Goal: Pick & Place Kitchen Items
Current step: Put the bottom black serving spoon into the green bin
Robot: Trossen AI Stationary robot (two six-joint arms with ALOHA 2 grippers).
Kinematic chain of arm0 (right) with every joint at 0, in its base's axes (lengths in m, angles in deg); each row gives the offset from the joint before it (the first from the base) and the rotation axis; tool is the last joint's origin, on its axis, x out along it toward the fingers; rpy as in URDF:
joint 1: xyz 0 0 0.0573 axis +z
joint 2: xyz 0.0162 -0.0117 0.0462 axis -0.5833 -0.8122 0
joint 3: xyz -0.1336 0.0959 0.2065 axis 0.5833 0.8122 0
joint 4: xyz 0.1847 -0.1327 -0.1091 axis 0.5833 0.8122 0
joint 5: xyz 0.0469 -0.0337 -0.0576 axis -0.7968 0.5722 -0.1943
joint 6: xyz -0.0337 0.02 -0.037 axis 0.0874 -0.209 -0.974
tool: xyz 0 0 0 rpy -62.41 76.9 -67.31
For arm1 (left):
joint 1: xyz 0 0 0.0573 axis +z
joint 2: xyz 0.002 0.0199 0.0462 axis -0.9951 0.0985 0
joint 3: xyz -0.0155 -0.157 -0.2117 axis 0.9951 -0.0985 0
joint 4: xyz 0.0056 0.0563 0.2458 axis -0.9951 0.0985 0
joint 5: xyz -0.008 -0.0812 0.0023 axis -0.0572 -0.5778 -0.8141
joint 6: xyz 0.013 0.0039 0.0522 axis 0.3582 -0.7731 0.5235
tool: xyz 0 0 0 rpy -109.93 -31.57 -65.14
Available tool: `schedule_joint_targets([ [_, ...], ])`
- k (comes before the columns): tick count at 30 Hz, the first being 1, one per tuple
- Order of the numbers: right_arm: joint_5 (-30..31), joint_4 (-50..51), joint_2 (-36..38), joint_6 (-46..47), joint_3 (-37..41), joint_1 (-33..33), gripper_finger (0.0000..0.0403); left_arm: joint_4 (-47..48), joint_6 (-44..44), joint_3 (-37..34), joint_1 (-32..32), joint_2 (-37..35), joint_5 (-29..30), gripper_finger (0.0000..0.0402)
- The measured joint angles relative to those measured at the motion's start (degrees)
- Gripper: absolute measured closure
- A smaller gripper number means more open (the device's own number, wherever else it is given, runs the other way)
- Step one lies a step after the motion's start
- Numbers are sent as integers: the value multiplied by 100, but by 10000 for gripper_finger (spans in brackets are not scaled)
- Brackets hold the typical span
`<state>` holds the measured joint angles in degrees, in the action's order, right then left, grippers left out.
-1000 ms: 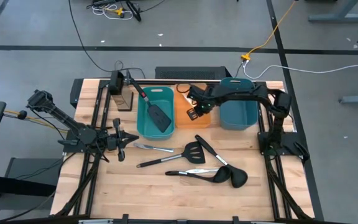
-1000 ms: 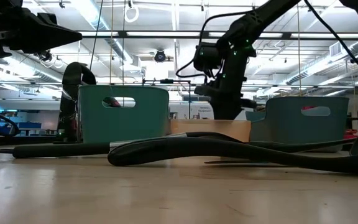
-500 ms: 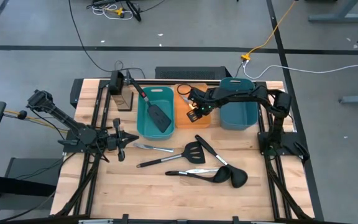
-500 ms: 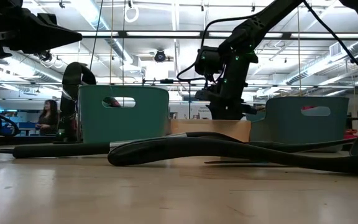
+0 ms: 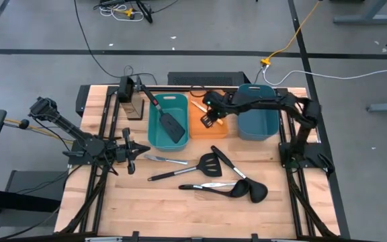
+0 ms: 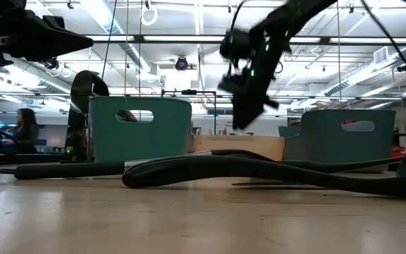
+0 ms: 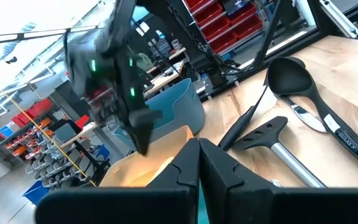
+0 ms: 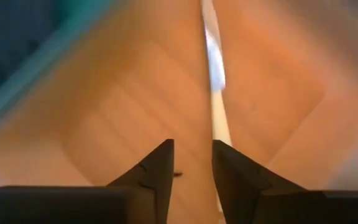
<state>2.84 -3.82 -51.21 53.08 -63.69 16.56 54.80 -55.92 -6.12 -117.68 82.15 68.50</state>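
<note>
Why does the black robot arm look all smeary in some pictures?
It is mid-motion: in the low view the right gripper above the orange plastic bin is a dark streak; its own wrist view is blurred toward the edges; the left wrist view smears it too. The high view is crisp, and the wooden table is sharp.

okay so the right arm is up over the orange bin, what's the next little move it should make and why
Probably lift clear and swing toward the table. The right gripper hangs over the orange bin with its fingers apart and nothing between them, and a cream-handled knife lies on the bin floor below. A slotted spatula and other utensils wait on the table.
</note>
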Motion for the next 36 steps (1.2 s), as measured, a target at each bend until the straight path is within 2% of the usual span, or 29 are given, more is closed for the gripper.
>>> schedule_joint_targets([
  [4,344,-483,868,-872,74,449,313,-1,-16,0,0,0,7,390],
  [6,352,-820,1376,-1368,226,702,324,-2,-14,0,-1,0,12,388],
  [10,155,-1694,2378,-1795,837,1129,346,0,-14,0,1,0,24,390],
  [13,247,-2023,3009,-1750,1462,1382,358,-2,-11,0,-1,0,24,393],
  [17,814,-2318,3539,-1279,2392,1811,369,-2,-7,0,-1,0,24,393],
  [22,835,-2910,3726,-746,3358,2340,364,0,-2,0,-1,0,42,387],
  [29,1011,-2902,3467,-218,3589,2940,353,0,0,0,1,0,175,394],
  [31,1092,-2976,3417,-288,3589,3083,354,-2,-39,0,-1,0,175,395],
  [36,1067,-3750,3462,-1225,3628,3396,362,-4,-181,0,-1,-2,315,390],
])
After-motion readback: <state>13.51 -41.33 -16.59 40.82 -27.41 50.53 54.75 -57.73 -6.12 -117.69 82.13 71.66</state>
